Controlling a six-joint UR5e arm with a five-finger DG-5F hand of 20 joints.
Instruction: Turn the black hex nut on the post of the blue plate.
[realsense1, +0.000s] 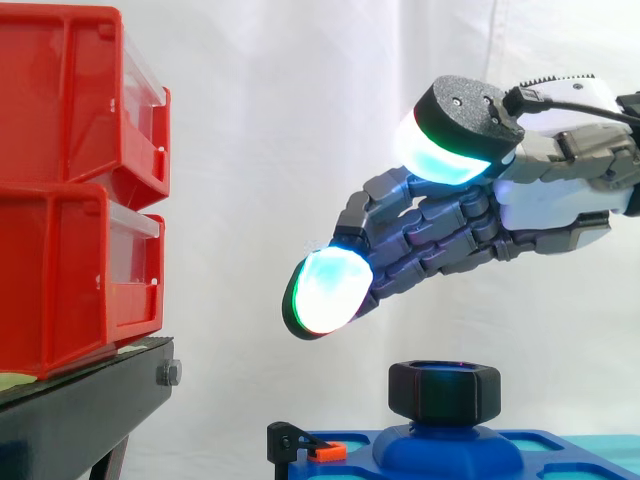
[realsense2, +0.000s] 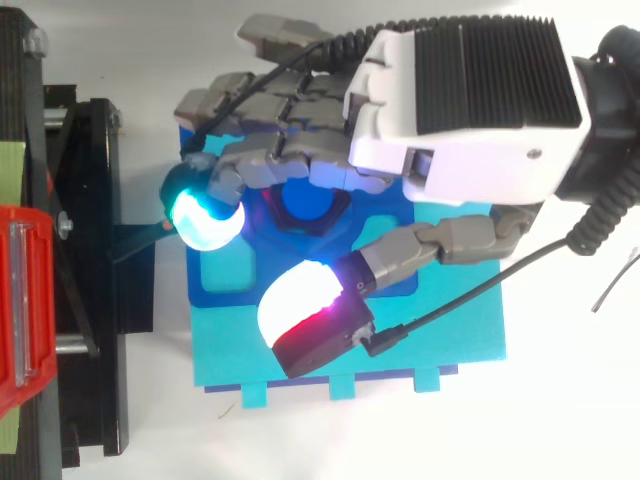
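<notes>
Above the blue plate (realsense1: 560, 452), the hand (realsense1: 560, 195) hung open with its fingers loosely spread and holding nothing. One glowing pad (realsense1: 325, 292) sat lowest, up and to the left of the black hex nut (realsense1: 444, 392), and in the side view clear air separated the two. A thicker pad (realsense1: 440, 150) rode higher, near the palm. The nut stood upright on the raised post at the middle of the plate, its top rim free and nothing touching it.

From the top view, the fingers lay across the nut (realsense2: 305, 205) so that just part of its dark outline showed beneath them. The plate rested on a cyan base (realsense2: 450, 330), whose right and lower edges met bare white worktop (realsense2: 560, 400).

To the left, stacked red bins (realsense1: 70, 190) sat on a black stand (realsense1: 80, 410). An open gap lay between the stand's edge and the plate's left edge, where a small orange piece (realsense1: 328, 452) sat at the corner.
</notes>
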